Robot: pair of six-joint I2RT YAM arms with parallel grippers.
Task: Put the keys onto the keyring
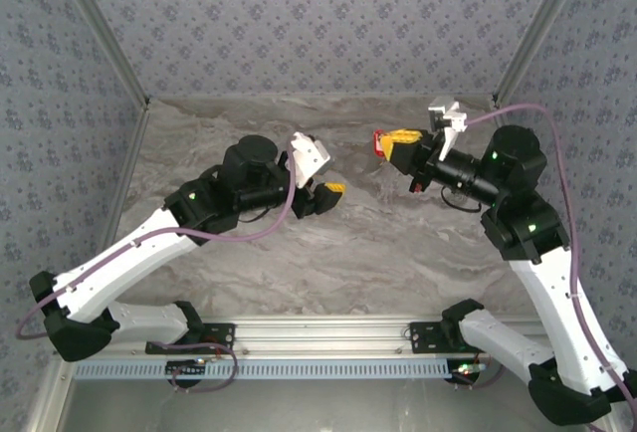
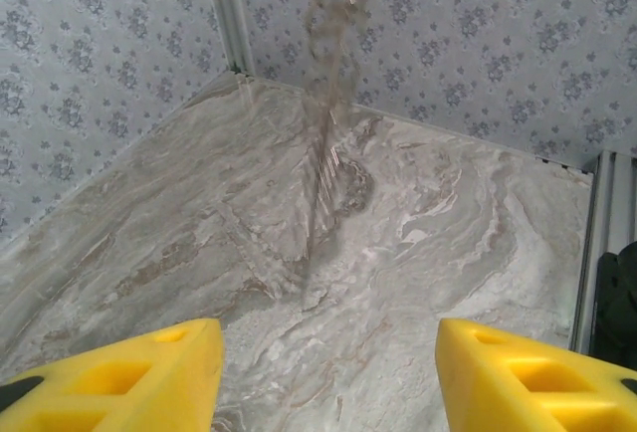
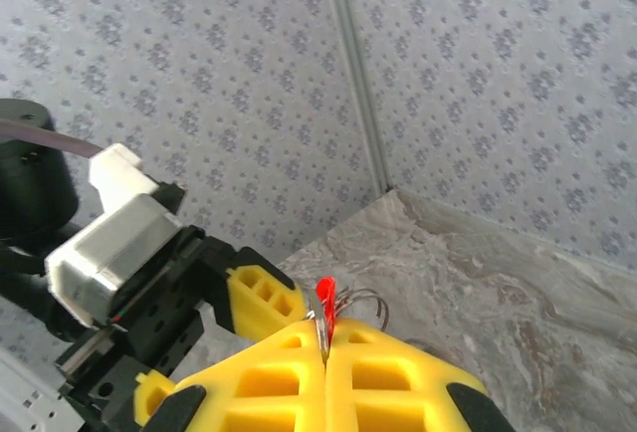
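Up in the upper middle of the overhead view, the right gripper [image 1: 384, 141] is closed tight. Its yellow fingers are pressed together, and the red head of the key [image 1: 378, 140] is a small speck at their tip.

The right wrist view gives the detail. At the bottom centre the two fingers [image 3: 279, 382] meet with no gap, and the key [image 3: 324, 291] stands up out of the seam between them. Thin grey wire loops of the keyring [image 3: 360, 303] curve out just right of the red head. Whether those loops are pinched too, or hang from the key, I cannot tell.

Just left of centre in the overhead view, the left gripper [image 1: 328, 195] points toward the right one, near it but apart. Its own camera shows its fingers [image 2: 129, 377] spread wide at the two bottom corners, with nothing between them but the marbled table [image 2: 448, 243]. In the upper middle of that frame the keyring [image 2: 326, 104] is a blurred grey strand running down from the top edge, well beyond the fingertips.

In the right wrist view, a yellow finger [image 3: 267, 293] of the left gripper and its white camera block [image 3: 114, 248] sit at the left, just past the key. Patterned walls [image 1: 318, 24] close in the table on three sides, and a purple cable [image 1: 562, 163] loops over the right arm.
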